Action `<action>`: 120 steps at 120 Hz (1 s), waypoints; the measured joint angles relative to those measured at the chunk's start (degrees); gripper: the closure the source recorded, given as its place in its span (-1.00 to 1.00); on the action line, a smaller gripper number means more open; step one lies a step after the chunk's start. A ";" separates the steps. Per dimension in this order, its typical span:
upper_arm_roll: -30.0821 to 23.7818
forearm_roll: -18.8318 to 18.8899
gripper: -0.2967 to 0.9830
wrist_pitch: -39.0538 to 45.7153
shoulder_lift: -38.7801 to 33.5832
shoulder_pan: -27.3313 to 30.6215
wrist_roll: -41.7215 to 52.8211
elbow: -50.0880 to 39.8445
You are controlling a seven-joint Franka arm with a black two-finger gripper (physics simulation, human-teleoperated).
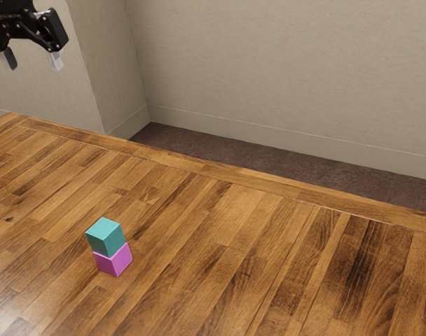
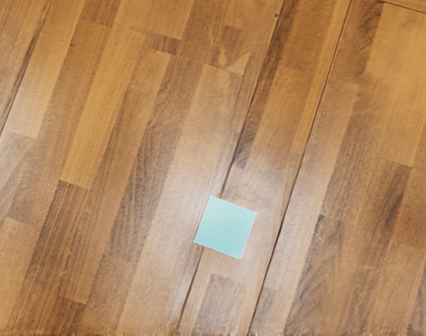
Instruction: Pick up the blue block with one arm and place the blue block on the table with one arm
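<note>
1 cubic blue block (image 2: 225,227) sits level, nearly square to the planks (image 2: 192,140).

A magenta block (image 1: 115,262) sits upright, and a beige wall (image 1: 283,63) with pale baseboard (image 1: 283,139) meets dark brown floor (image 1: 283,164).

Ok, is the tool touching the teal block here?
Apart: the exterior view shows wall and wooden table plainly between the raised tool and the teal block.
</note>
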 joint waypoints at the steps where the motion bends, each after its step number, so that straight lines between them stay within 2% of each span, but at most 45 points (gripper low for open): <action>1: -0.17 0.04 -0.54 -0.05 0.19 0.01 -0.05 0.01; 31: -1.72 0.40 -0.54 -1.02 2.18 -1.24 -1.26 -3.50; 43: -2.40 0.11 -0.54 -0.11 -2.07 1.46 -1.61 -11.29; 52: -6.82 -0.36 -0.54 1.22 -5.78 7.05 -1.84 -16.64; 59: -8.54 -0.76 -0.54 2.37 -7.65 9.15 -1.98 -20.46; 102: -9.38 -0.84 -0.54 12.58 -9.14 10.20 -3.39 -36.89; 120: -9.22 1.18 -0.54 17.92 -9.03 12.96 -2.29 -41.22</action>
